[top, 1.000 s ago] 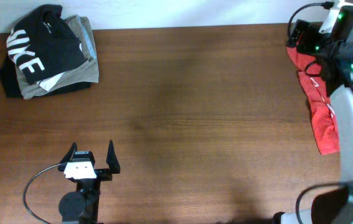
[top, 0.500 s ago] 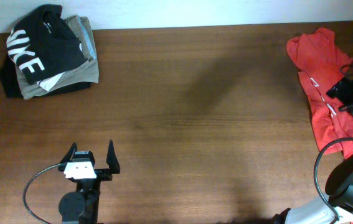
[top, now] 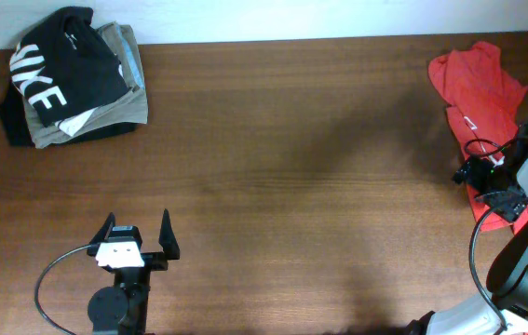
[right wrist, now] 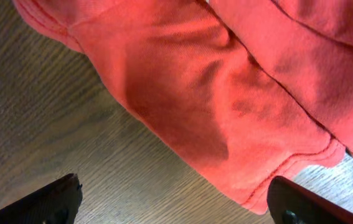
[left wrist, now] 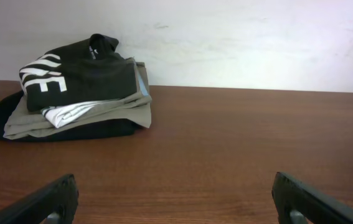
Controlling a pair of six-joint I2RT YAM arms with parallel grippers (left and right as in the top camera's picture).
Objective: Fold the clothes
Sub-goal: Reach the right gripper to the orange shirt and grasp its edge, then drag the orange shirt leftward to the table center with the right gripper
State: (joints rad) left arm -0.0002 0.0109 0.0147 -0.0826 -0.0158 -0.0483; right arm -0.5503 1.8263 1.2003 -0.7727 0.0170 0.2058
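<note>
- The red-orange T-shirt (top: pixel 478 84) is lying crumpled at the 2 o'clock corner of the table (top: pixel 273 177). Its top is reaching the far edge and its lower part is running down the right edge toward 3 o'clock.
- The right gripper (top: pixel 489 181) is hanging over the shirt's lower end at 3 o'clock, with its fingers spread wide and gripping nothing.
- In the right wrist view, the shirt's stitched hem (right wrist: pixel 288 171) is curving over bare wood just ahead of the fingertips.
- The left gripper (top: pixel 137 228) is sitting near the front edge at 7 o'clock, pointing toward 12, with its fingers apart and empty.
- A pile of folded garments (top: pixel 73 79), black on top, is resting in the 10 o'clock corner by the far edge.
- A broad stretch of brown wood is lying between the pile, the shirt and the left gripper.
</note>
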